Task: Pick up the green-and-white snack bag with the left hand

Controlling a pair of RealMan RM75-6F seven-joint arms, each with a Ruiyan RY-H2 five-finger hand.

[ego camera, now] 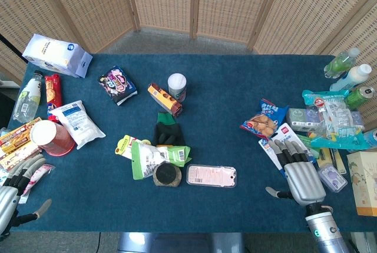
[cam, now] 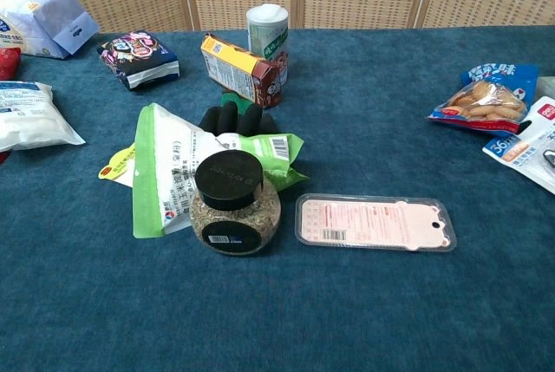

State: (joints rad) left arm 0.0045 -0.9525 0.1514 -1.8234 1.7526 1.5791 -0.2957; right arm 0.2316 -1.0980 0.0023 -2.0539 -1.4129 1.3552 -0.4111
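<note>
The green-and-white snack bag [ego camera: 154,157] lies flat near the middle of the table; in the chest view the bag [cam: 173,168] sits partly behind a black-lidded jar [cam: 234,205]. My left hand [ego camera: 13,193] hovers over the table's front left corner, far left of the bag, fingers apart and holding nothing. My right hand [ego camera: 297,173] hovers at the front right with fingers extended, empty, above a white-and-blue packet [ego camera: 275,144]. Neither hand shows in the chest view.
Black-and-green gloves [ego camera: 168,130] lie just behind the bag, a clear pink tray [ego camera: 211,176] to its right, a yellow packet [ego camera: 124,144] under its left edge. A red cup [ego camera: 50,137], white bag [ego camera: 78,122] and snack boxes [ego camera: 16,138] stand behind my left hand.
</note>
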